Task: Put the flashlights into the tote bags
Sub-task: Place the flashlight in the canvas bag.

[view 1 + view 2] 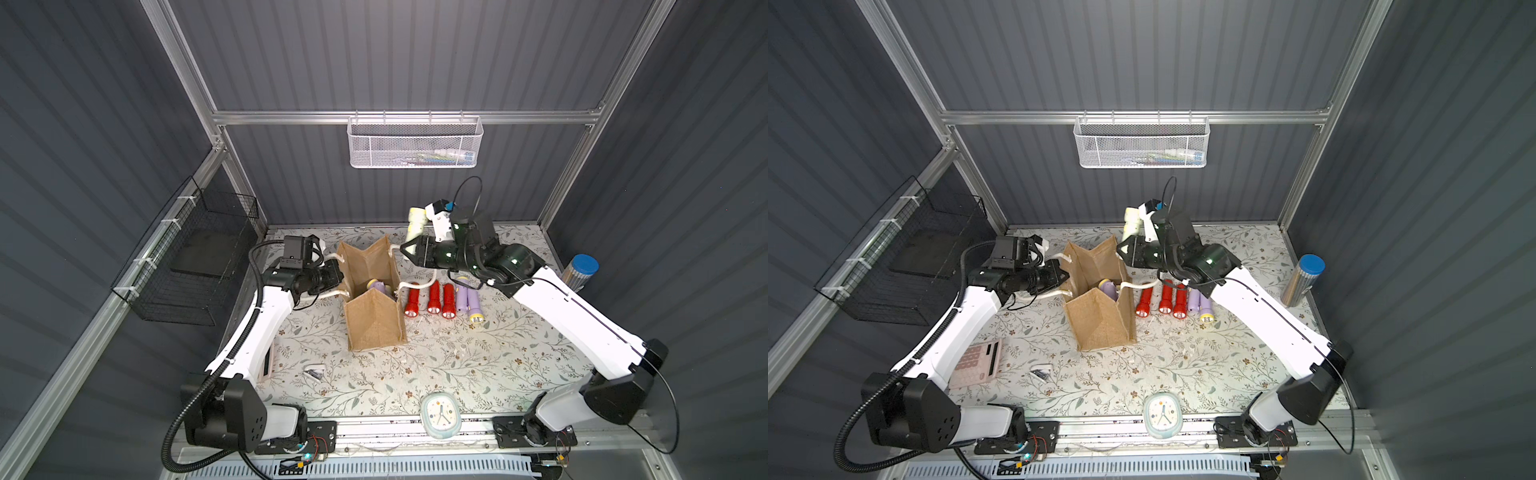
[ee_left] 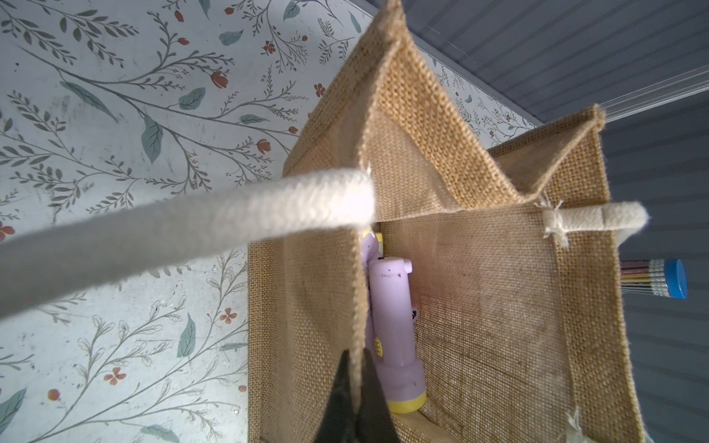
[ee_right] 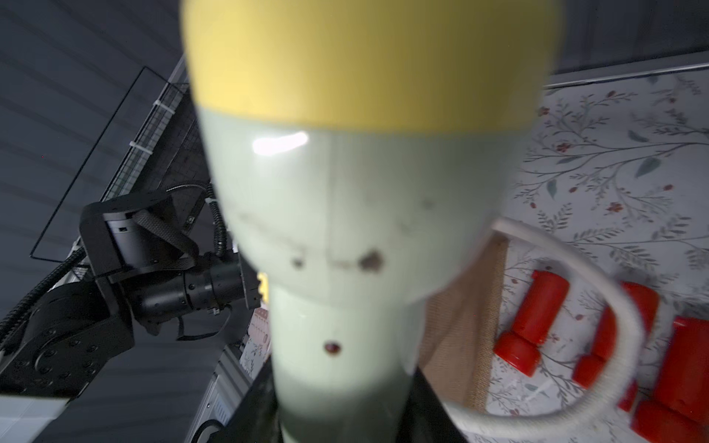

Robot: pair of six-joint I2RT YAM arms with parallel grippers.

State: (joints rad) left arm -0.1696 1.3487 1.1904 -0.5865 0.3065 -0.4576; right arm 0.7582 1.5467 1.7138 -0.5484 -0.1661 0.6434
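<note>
I hold the pale green flashlight [image 1: 415, 226] in my right gripper [image 1: 409, 249], clamped on its handle with the yellow head pointing away from the jaws. It is raised just beyond the far right corner of the tote bag [image 1: 374, 320]. That arm reaches in from the bag's right, forearm about level. My left gripper [image 2: 356, 383] is pinched tight on the bag's left wall rim. Lavender flashlights [image 2: 391, 326] lie inside the bag. Three red flashlights [image 1: 434, 297] and a lavender pair [image 1: 467, 301] lie just right of it.

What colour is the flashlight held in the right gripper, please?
Pale green flashlight, yellow head; clearest in right wrist view.
</note>
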